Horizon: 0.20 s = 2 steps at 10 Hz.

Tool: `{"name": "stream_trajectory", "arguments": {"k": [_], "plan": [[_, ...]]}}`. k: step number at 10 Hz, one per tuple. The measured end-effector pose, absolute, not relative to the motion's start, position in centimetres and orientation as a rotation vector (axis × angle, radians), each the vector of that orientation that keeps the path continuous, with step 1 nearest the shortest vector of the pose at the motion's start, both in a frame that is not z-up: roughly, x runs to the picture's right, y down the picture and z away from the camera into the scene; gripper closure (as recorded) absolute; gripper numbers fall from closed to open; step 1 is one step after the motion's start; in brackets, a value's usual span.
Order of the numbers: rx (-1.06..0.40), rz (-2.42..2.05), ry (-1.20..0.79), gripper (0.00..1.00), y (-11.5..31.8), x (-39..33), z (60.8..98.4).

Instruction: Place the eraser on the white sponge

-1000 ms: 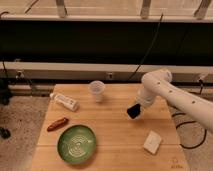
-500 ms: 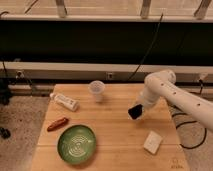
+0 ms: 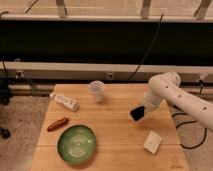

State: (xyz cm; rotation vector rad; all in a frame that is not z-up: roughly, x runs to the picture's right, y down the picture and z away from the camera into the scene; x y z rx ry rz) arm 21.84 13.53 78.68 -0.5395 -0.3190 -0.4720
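While the hand [image 3: 140, 111] holds the eraser [image 3: 137, 114], the white sponge [image 3: 152, 142] rests on wood

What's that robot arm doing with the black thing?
The robot's claw is holding a small black eraser up above the wooden table. The white sponge lies on the table a bit below and to the right of it. The eraser isn't on the sponge yet. A green plate, a cup and a bottle sit nearby.
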Motion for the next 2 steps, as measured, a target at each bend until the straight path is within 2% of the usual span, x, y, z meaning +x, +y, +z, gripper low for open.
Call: {"name": "stream_trajectory", "arguments": {"k": [2], "plan": [[-0.538,-0.457,-0.316,1.0,14.25,22.67,78.23]]}}
